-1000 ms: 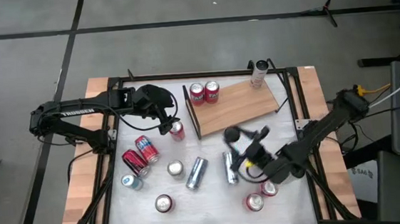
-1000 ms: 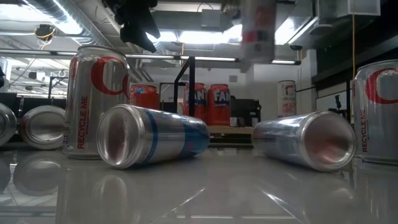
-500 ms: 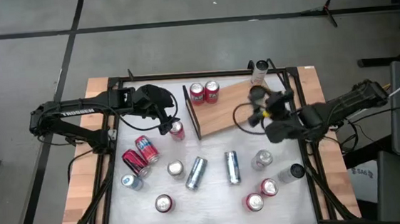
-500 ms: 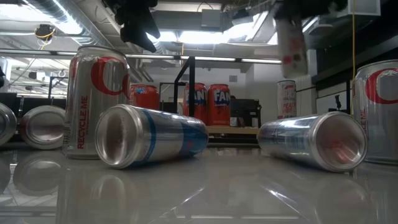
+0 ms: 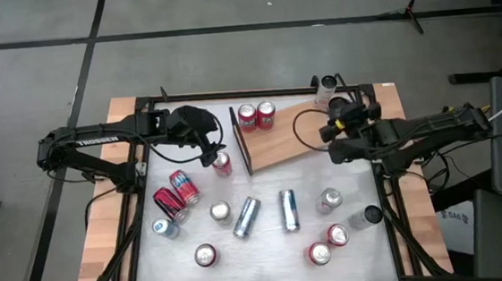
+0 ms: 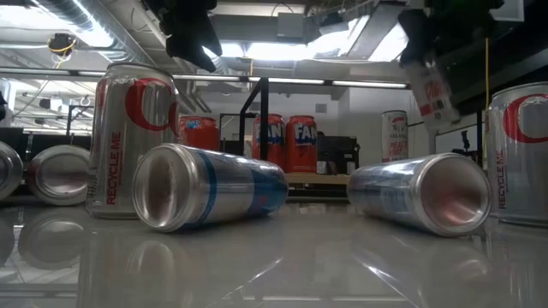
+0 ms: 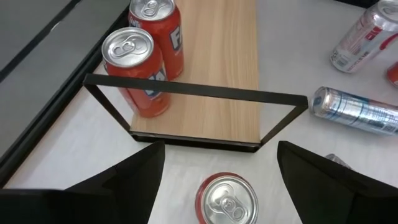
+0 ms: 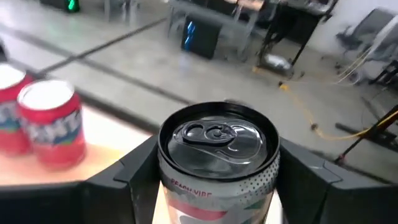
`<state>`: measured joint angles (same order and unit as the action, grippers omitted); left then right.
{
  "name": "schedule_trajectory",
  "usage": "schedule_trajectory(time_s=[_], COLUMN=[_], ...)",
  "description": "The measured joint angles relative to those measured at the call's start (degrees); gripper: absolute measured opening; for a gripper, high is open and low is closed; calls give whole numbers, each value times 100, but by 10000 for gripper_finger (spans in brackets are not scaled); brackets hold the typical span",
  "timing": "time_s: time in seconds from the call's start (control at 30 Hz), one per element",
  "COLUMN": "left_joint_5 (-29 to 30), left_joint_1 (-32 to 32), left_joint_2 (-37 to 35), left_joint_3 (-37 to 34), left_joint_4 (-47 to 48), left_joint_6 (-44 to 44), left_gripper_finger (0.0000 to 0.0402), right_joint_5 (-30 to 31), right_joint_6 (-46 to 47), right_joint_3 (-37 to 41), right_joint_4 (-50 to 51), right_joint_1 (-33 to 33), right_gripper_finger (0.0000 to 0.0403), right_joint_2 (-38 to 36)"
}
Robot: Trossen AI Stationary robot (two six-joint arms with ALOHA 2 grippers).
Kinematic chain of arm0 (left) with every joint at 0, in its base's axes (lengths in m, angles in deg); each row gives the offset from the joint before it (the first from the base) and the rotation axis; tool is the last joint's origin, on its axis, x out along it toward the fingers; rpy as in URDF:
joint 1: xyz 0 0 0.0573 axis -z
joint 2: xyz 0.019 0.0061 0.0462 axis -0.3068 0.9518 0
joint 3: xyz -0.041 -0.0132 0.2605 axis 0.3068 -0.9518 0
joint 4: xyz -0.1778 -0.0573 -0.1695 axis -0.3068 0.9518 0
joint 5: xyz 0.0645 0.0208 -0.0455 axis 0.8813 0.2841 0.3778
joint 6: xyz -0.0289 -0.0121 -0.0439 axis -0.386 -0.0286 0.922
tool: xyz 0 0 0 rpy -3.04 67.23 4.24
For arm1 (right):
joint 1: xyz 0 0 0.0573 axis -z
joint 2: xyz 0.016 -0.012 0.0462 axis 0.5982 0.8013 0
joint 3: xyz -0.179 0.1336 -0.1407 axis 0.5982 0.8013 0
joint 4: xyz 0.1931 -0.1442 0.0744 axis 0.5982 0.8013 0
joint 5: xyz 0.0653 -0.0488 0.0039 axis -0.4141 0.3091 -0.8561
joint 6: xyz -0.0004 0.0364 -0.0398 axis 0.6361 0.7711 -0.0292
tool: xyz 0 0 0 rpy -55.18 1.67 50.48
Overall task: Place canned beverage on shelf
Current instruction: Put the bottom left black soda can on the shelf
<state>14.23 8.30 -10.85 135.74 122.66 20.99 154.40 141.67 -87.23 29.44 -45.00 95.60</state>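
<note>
Standing upright at the railed end of the shelf [image 5: 291,135] are two red cans [image 5: 256,116], close behind the thin dark rail [image 7: 186,93]. A third red can [image 5: 222,163] stands on the white table [image 5: 268,247] just outside that rail, directly below the left gripper [image 5: 207,153], whose jaws hang spread apart above it with nothing between them. Another white can [image 5: 325,87] stands just off the far corner of the shelf, near where the right arm works. Loose cans crowd the front of the table: two silver ones [image 5: 246,217] lie on their sides and several more red and silver ones stand upright around them.

The right gripper [image 5: 339,121] is over the open end of the shelf, its jaws clamped on a white can [image 8: 216,162] held clear of the wood. That can is pale with a red band and small lettering on its side, its black top and pull tab intact. In the low view the held can leans, top inward, above the lying cans. The shelf itself is a flat light-brown board with wood grain, set at an angle on the table.
</note>
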Motion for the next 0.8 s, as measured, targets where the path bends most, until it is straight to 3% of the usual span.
schedule_trajectory(time_s=[0.33, 0.6, 0.8], left_joint_5=[-4, -4, 150], left_joint_1=[0, 0, 1], left_joint_2=[0, 0, 0], left_joint_3=[1, 0, 0], left_joint_4=[-241, -254, -273], left_joint_6=[-271, -297, -297], left_gripper_finger=[302, 302, 302], right_joint_5=[-2650, -3121, -3810], right_joint_6=[-3623, -4189, -4469], right_joint_3=[0, 71, 1309], right_joint_4=[-3245, -3053, -3986], right_joint_1=[1005, 2090, 2625], right_gripper_finger=[241, 241, 241], right_joint_2=[-60, -706, -1658])
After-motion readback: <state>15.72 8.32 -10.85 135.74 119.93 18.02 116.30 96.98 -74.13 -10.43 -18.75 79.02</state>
